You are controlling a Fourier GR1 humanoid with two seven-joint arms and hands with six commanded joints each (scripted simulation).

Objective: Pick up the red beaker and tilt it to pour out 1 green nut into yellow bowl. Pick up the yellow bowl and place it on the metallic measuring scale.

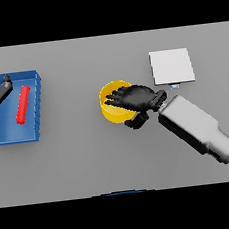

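The right hand (135, 99) lay over the yellow bowl (111, 112), fingers spread and thumb curled under its rim; a loose grip could drop it short of the metallic scale (171, 66).

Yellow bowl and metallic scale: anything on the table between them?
Only the right hand, lying over the yellow bowl on its scale side. Past it, bare grey table runs to the metallic scale, per the head view.
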